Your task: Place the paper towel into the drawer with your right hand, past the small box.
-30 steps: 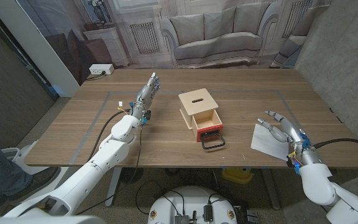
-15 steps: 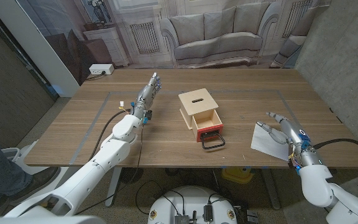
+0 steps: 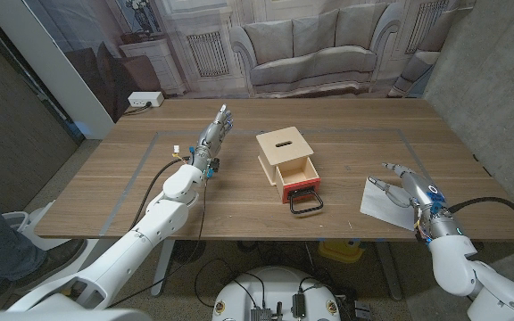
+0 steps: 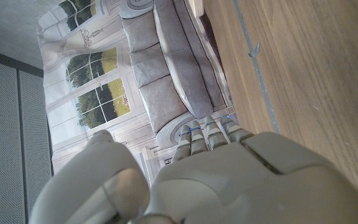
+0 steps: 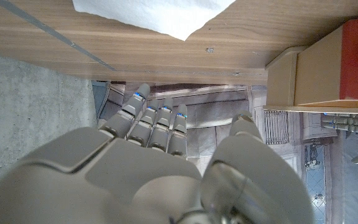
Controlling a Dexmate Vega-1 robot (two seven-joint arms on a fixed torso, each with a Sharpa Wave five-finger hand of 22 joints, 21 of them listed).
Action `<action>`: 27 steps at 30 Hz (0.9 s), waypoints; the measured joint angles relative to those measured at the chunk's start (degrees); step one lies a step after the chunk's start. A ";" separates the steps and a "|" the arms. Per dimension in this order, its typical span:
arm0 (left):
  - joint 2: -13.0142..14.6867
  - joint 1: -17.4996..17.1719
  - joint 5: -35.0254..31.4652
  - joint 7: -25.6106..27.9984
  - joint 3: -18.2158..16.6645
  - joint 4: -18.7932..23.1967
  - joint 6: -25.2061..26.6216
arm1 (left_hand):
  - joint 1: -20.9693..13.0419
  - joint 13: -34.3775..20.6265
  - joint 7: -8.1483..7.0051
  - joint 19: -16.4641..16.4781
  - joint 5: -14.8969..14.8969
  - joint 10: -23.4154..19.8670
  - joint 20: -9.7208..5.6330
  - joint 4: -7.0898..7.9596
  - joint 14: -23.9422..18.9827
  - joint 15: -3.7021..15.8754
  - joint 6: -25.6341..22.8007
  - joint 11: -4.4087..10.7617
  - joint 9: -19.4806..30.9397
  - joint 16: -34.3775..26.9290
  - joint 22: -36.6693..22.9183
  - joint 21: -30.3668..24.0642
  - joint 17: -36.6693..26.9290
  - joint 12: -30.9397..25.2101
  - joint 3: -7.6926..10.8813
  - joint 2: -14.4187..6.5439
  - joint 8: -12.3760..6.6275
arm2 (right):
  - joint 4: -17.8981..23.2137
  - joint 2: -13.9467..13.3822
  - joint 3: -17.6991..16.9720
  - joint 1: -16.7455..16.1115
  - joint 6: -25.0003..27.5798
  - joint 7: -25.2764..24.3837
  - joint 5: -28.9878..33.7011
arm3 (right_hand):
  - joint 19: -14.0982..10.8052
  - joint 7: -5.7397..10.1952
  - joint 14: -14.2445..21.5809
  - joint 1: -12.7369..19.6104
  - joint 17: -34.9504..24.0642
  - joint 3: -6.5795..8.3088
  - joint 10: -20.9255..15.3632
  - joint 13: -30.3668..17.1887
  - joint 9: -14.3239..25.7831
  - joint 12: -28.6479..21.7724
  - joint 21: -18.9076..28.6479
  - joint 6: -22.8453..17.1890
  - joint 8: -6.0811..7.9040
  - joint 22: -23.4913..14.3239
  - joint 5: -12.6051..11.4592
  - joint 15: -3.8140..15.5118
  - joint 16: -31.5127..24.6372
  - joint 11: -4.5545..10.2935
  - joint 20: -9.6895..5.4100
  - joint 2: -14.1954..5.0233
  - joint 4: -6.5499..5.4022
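Hovering right hand (image 3: 410, 189) (fingers spread, holding nothing) sits over the paper towel (image 3: 382, 201).

Left wrist view: palm side of left hand (image 4: 229, 180) in foreground, pale grey shell, fingers (image 4: 207, 134) held together and extended, holding nothing. Thumb (image 4: 92, 180) visible beside them, apart from the fingers. Wooden table (image 4: 309, 68) alongside the hand, with a thin grey tape line (image 4: 253, 62) running across its surface. Beyond the fingertips, a printed backdrop: grey sofa (image 4: 166, 68), tall arched windows (image 4: 98, 93) with greenery
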State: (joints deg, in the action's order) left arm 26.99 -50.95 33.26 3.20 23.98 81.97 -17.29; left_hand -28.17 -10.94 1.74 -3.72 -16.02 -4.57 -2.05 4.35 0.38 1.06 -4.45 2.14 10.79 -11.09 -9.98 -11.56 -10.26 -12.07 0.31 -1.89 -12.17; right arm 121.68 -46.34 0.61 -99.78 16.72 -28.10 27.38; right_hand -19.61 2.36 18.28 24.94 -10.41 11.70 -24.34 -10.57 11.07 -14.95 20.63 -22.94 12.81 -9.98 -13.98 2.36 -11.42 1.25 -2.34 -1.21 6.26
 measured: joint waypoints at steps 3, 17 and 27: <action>0.00 0.00 0.00 0.00 0.00 0.00 -0.01 | -0.21 0.00 0.00 0.00 0.00 0.00 0.00 0.00 0.00 0.00 0.00 0.00 0.00 0.00 0.00 0.00 0.00 0.00 0.00 -0.22 0.01 | 0.26 -0.55 0.35 0.20 0.73 0.28 0.20 | -0.21 0.00 0.00 0.00 0.00 0.16 -0.31 0.00 0.00 0.00 0.00 0.00 0.00 0.00 -0.22 0.00 0.00 0.31 -0.19 0.00 0.16; 0.21 -0.25 0.13 0.45 -0.16 0.42 0.21 | -0.21 0.00 -0.22 0.00 0.00 0.01 0.00 0.00 0.00 0.00 -0.21 0.00 0.00 0.29 0.00 0.00 0.00 -0.01 0.00 -0.21 0.34 | 1.02 -3.29 2.77 1.23 5.10 0.97 2.21 | -4.19 0.72 3.18 0.84 0.00 -0.53 -2.40 0.00 -0.01 0.14 0.00 -2.16 -0.33 0.00 -0.44 0.31 -0.24 0.47 -0.10 0.84 0.88; 0.28 -0.28 0.16 0.61 -0.24 0.60 0.51 | -0.21 0.00 -0.21 0.00 0.00 0.01 0.00 0.00 0.00 0.00 -0.21 -0.01 -0.01 0.29 0.00 0.00 0.00 -0.01 0.00 -0.21 0.33 | 1.13 -4.56 3.62 1.35 6.94 0.82 2.45 | -4.80 1.03 3.49 1.35 -0.14 -0.53 -2.68 0.00 -0.01 0.10 0.00 -2.46 -0.33 0.00 -0.65 0.00 -0.24 0.80 -0.31 1.36 0.89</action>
State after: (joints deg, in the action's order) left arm 27.27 -51.23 33.42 3.82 23.74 82.58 -16.78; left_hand -28.39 -10.94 1.53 -3.72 -16.02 -4.56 -2.05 4.35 0.38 1.06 -4.66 2.13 10.78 -10.80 -9.98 -11.56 -10.26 -12.08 0.31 -2.10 -11.84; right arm 122.81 -50.90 4.23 -98.44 23.66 -27.28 29.83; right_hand -24.41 3.38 21.77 26.29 -10.55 11.17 -27.02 -10.57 11.06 -14.85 20.63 -25.40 12.48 -9.98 -14.63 2.36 -11.66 2.05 -2.65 0.14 7.14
